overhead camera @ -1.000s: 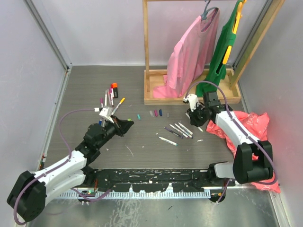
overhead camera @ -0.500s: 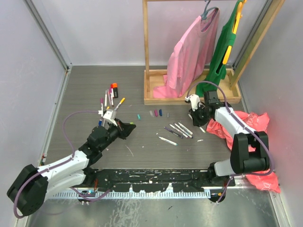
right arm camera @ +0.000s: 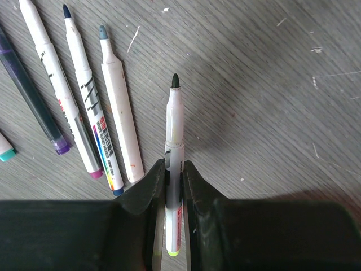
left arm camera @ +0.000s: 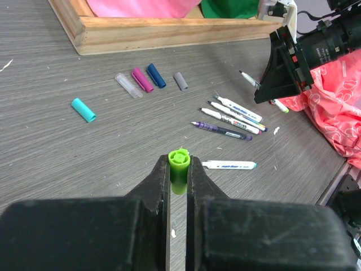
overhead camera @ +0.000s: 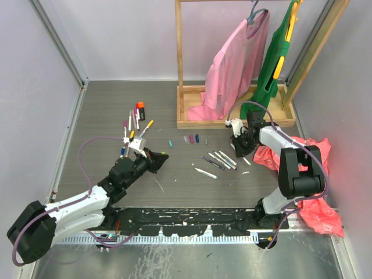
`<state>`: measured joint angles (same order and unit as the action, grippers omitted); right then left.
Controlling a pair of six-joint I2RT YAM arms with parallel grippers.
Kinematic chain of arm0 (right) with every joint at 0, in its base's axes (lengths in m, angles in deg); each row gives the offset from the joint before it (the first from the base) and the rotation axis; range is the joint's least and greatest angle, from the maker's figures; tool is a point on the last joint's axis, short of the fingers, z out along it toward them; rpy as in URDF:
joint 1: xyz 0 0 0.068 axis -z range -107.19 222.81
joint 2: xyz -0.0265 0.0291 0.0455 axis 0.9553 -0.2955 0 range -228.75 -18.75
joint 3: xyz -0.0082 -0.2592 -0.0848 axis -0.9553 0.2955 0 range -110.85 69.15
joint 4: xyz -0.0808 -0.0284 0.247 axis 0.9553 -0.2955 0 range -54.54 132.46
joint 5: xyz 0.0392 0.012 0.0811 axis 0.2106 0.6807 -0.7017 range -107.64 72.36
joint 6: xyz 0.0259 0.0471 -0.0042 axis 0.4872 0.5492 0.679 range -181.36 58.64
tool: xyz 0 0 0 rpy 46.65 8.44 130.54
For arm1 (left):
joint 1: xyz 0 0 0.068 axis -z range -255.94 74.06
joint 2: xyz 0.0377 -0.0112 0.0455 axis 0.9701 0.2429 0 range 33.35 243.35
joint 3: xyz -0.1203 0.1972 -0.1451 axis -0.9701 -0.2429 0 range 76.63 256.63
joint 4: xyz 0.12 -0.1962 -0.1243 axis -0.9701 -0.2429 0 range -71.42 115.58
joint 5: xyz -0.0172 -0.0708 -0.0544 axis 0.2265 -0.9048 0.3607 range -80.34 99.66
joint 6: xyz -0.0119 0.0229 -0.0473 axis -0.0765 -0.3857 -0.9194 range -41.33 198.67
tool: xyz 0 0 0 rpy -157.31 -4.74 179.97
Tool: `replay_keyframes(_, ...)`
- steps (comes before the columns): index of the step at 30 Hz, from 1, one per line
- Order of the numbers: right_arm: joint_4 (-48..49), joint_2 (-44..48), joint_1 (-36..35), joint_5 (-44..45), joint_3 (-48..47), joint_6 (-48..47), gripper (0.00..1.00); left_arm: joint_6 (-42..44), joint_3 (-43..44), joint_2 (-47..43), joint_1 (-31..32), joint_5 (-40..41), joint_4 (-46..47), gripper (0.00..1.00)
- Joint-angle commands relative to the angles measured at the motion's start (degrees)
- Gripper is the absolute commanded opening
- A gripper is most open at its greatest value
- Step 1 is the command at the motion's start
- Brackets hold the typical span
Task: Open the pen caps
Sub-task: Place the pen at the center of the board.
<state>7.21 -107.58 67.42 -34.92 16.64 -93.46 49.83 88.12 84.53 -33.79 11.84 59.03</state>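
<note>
Now, green cap [left arm camera: 179, 161] and uncapped pen [right arm camera: 175, 118] held well apart.
Left tool [left arm camera: 178, 169] clenches the cap over bare bench [left arm camera: 84, 164]; right tool [right arm camera: 174, 169] clamps the pen beside other pens [right arm camera: 118, 113]; loose caps [left arm camera: 141, 79] lie near the wooden rack base [left arm camera: 169, 34].

The right pincer [right arm camera: 174, 175] grips an uncapped pen [right arm camera: 174, 141] beside four uncapped pens [right arm camera: 84, 107] on the table [right arm camera: 271, 84].

No word or number is legible. The white pens [right arm camera: 89, 110] carry dark and coloured barrel printing, too small to read.
</note>
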Motion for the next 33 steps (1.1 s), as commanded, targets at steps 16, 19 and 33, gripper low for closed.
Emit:
replay_keyframes(16,-0.4,-6.7,-1.9,-1.5,-4.4,2.5,0.3,1.4,0.7,-1.1,0.4,1.8,2.1,0.0)
replay_keyframes(19,-0.4,-6.8,-1.9,-1.5,-4.4,2.5,0.32,1.5,0.7,-1.2,0.4,1.8,2.0,0.0)
replay_keyframes(33,-0.5,-4.0,-1.8,-1.4,-4.4,2.3,0.34,2.1,1.0,-1.5,1.1,2.0,1.6,0.0)
